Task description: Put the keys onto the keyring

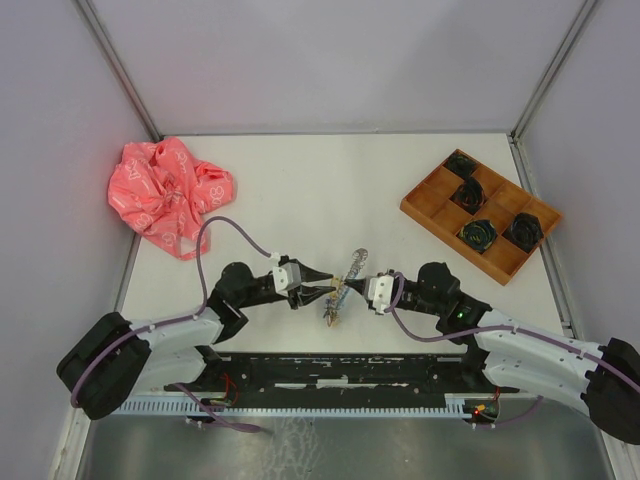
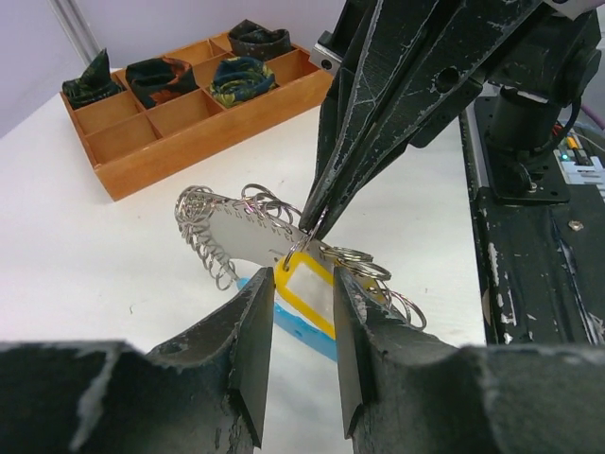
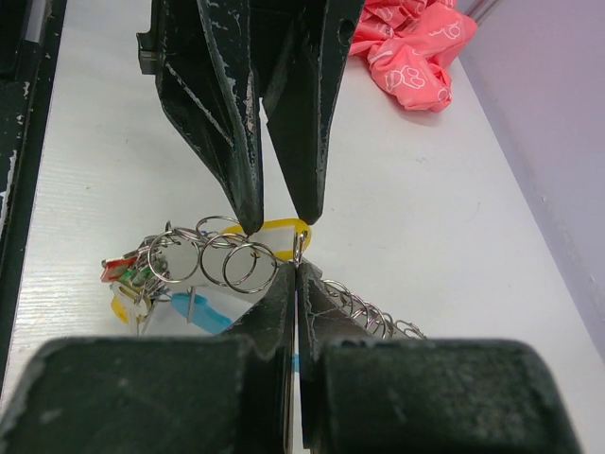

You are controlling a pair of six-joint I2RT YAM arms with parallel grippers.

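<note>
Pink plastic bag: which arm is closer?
Left. The left arm sits right of the pink plastic bag, toward the front; the right arm lies farther right, past the keys.

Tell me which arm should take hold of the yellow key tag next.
Left. The left gripper is open with the yellow key tag sitting just beyond its fingertips, so it only needs to move forward and close. The right gripper is shut on the split ring at the tag's hole, so it is occupied.
</note>
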